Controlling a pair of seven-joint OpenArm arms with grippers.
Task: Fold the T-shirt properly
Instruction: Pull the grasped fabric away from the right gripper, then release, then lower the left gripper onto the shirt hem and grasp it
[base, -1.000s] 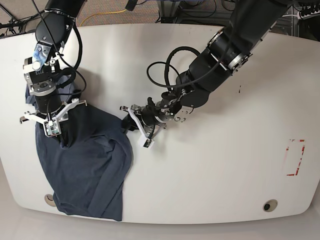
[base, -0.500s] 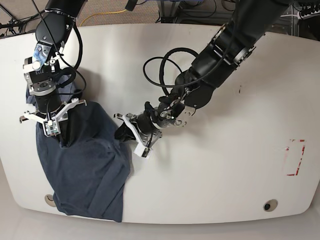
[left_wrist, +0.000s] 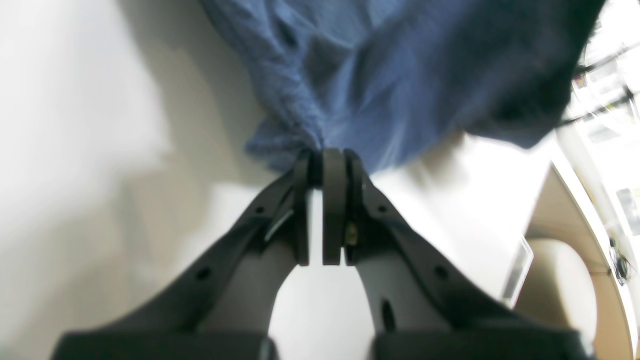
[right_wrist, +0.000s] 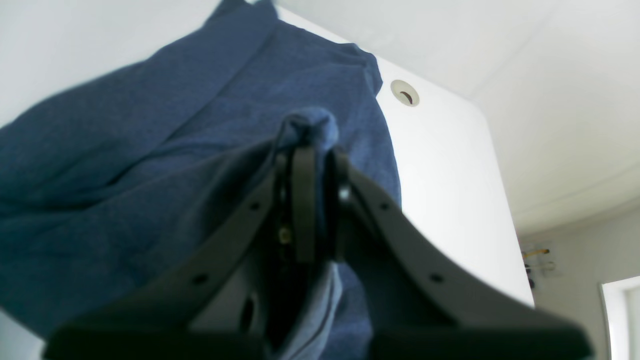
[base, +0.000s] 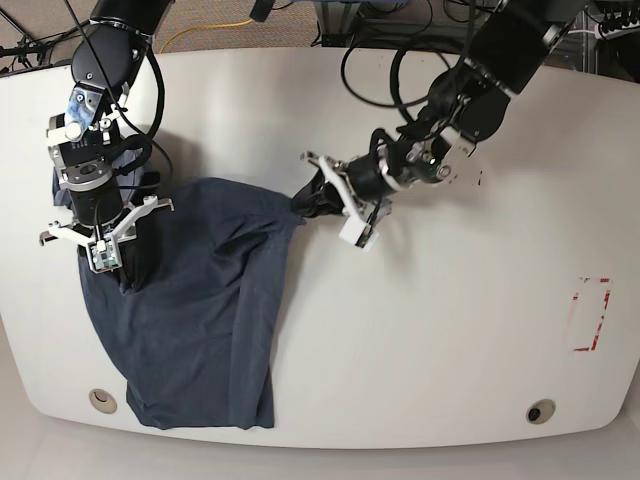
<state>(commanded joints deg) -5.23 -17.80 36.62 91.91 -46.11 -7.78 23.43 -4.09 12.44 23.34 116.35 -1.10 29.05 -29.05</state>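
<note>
Starting at the left of the base view, we are holding the T-shirt with our right jaws, which are clenched on a bunched fold of cloth; the right wrist view shows a knob of fabric poking out just past the closed tips. Below and beside those jaws the shirt is lying in loose folds on the white bench, its lower part trailing toward the near edge, close to a small round port in the benchtop.

Moving right, a stretched band of cloth is running from the shirt's body across to our left jaws, which are pinching an edge or corner of it. The left wrist view shows these jaws pressed together with the blue fabric fanning out directly beyond the tips.

Further right the bench carries only a red marking and a second round port.

As we judge it, we are only spreading the shirt: it is crumpled, not flat, and no neat fold is showing yet. Flattening it and folding sleeves and body are all remaining.
</note>
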